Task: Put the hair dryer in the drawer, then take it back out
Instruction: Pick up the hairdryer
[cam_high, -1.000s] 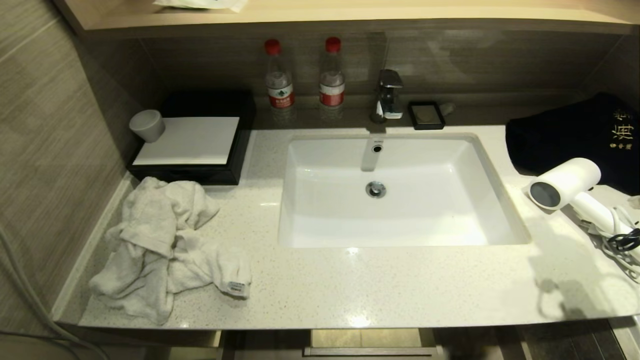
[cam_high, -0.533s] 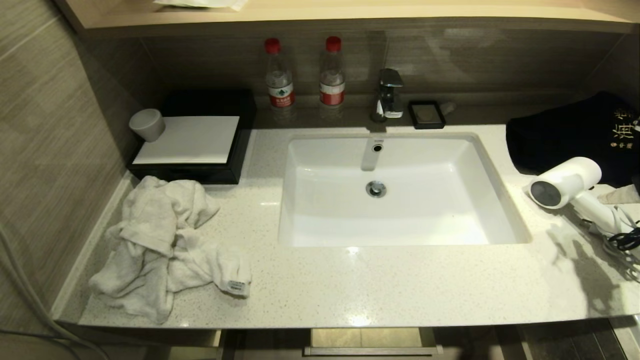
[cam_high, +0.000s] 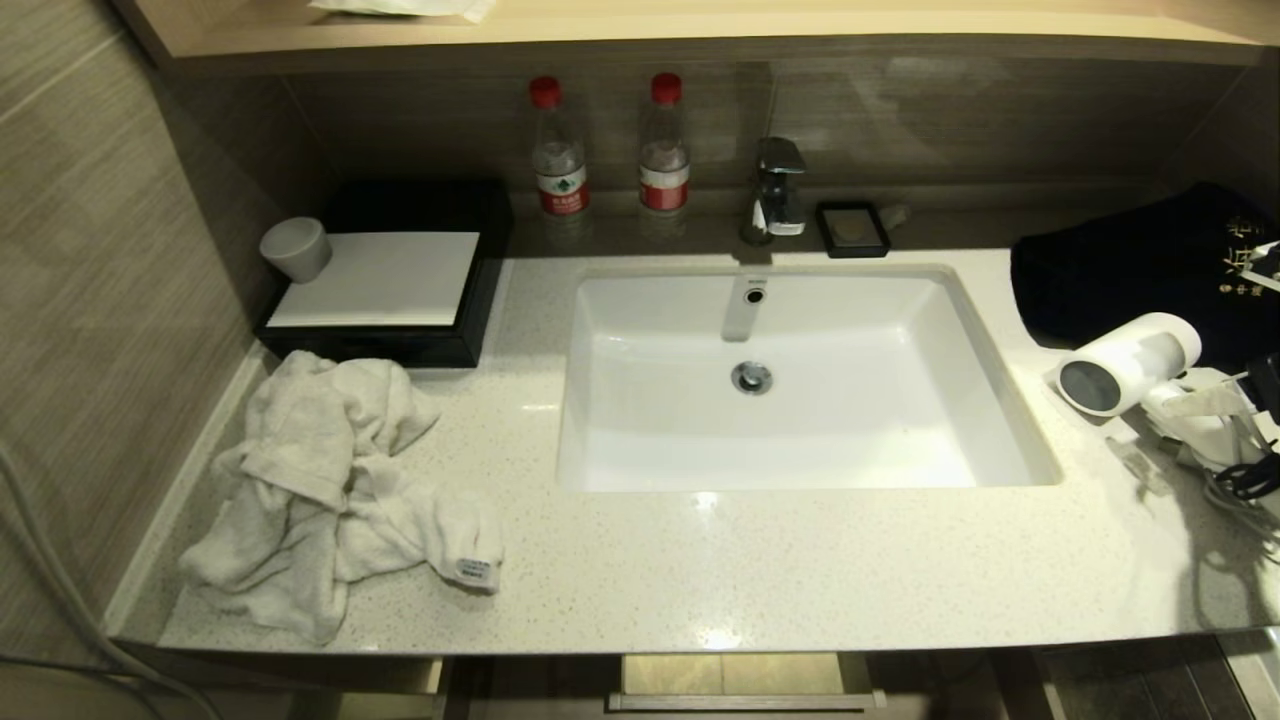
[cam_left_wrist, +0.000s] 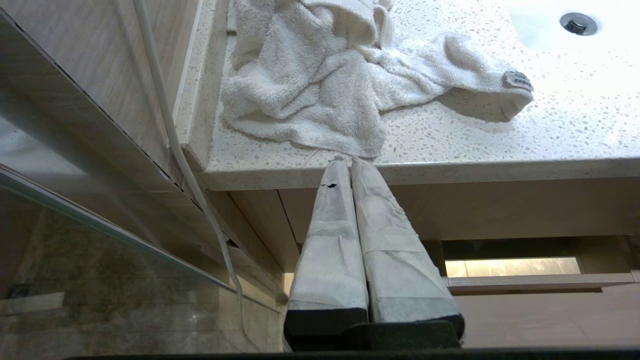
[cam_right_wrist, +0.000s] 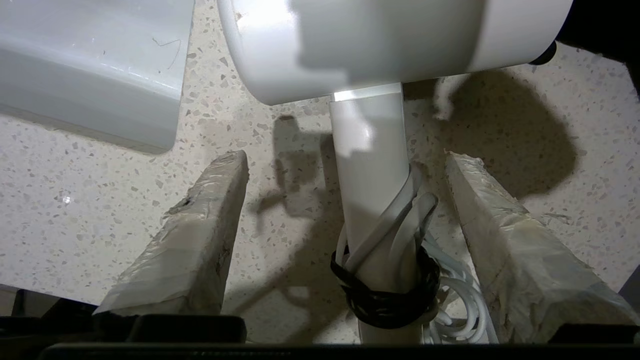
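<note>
The white hair dryer (cam_high: 1130, 362) lies on the counter right of the sink, its dark grey end toward the basin and its cord (cam_right_wrist: 400, 220) wound round the handle under a black tie. My right gripper (cam_right_wrist: 347, 160) is open, one taped finger on each side of the handle (cam_right_wrist: 367, 165), neither pressing on it. In the head view that gripper (cam_high: 1205, 410) shows at the right edge. The light-wood drawer (cam_high: 745, 700) peeks out under the counter's front edge, pulled out a little. My left gripper (cam_left_wrist: 345, 162) is shut and empty, parked in front of the counter edge, higher than the counter top.
A white sink (cam_high: 790, 470) fills the counter's middle, with a tap (cam_high: 778, 190) behind it. A crumpled white towel (cam_high: 320, 490) lies at the front left. A black tray (cam_high: 400, 280), a grey cup (cam_high: 295, 250) and two water bottles (cam_high: 560, 160) stand behind. Dark cloth (cam_high: 1130, 270) sits behind the dryer.
My right gripper has come in from the right edge over the dryer's handle and has opened. The dryer, the drawer and the left arm have stayed put.
</note>
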